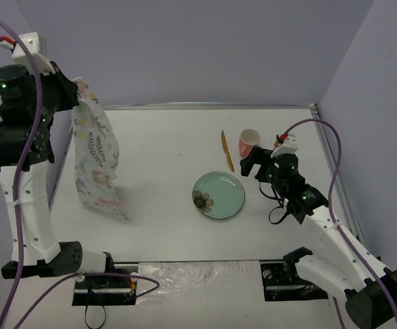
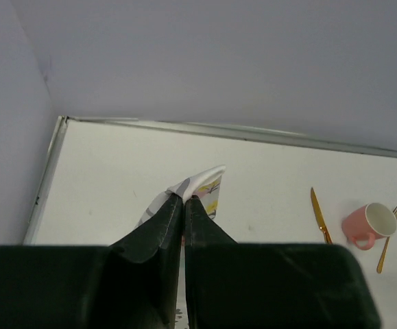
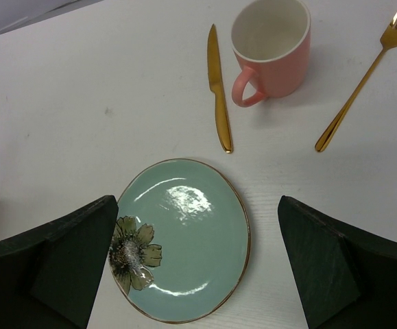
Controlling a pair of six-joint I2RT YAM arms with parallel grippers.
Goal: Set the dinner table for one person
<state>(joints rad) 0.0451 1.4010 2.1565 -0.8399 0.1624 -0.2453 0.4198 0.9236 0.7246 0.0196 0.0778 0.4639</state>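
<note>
Left hand [image 2: 184,200]: raised high at the left side, jaws pressed fully together on the top corner of the placemat [image 1: 97,161].
Placemat: hangs from that grip with its long axis close to upright; its lower edge seems to touch the desk [image 1: 164,144].
Desk: directly below the left hand and spreading rightward; a bare stretch lies between the hanging cloth and the plate [image 1: 219,195].
Nearer arm: the left, by my reading; laying the cloth flat probably means lowering and drawing it across that stretch.
Plate: right of centre, flat on the desk.
Knife [image 1: 226,151], mug [image 1: 249,142], fork [image 3: 363,82]: beyond the plate, lying apart from one another.
Right hand [image 3: 197,201]: poised to the right of the plate, jaws spread wide, gripping nothing.
</note>
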